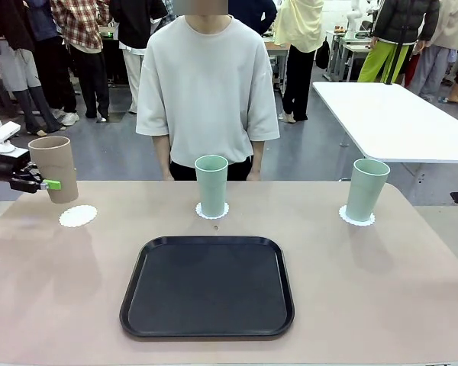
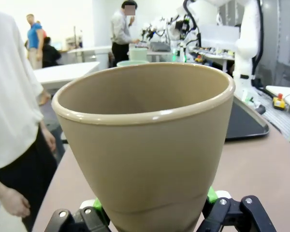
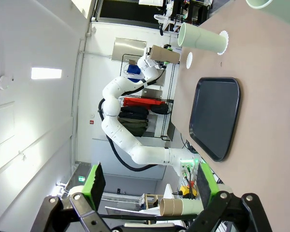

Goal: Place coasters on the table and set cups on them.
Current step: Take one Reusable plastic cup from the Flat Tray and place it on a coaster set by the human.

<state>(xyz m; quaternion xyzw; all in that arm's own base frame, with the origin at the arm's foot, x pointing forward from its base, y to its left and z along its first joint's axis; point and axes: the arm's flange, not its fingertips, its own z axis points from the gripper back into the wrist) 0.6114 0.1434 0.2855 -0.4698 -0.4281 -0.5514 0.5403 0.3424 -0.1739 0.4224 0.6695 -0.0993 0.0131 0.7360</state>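
Tan-brown cup [image 1: 55, 168] is hanging at mid-left of the front view, pinched low on its body by the left gripper [image 1: 46, 184], green pads pressing both sides. In the left wrist view the same cup [image 2: 147, 145] is filling the frame, mouth toward the camera, pads clamping near its base at the bottom edge. Cup's long axis is sitting near upright, slightly tilted, base clear of the table [image 1: 61, 290]. The bare coaster [image 1: 78, 216] is lying just below and a little right of the cup's base, so the coming move looks like a short shift right and down onto it. Left arm is plainly the nearer one.

Two mint cups are already standing on their doilies: middle cup [image 1: 211, 185] on its coaster [image 1: 212, 211] at frame centre, right cup [image 1: 366, 189] on its coaster [image 1: 356, 217] at right. Judging from that, this is the last placement.

Right gripper [image 3: 147, 186] is standing spread wide, nothing between its fingers, pointing off toward the room with the table along the right edge of its view.

Room: the bare coaster is sitting near the table's left edge, well apart from the black tray [image 1: 208, 286] and from the middle cup, so the drop zone is looking open. Risk as I judge it: thin doily could slide or crumple if the cup is landing off-centre or dragging.

Person [image 1: 208, 91] is standing behind the far edge, hands not at the table.
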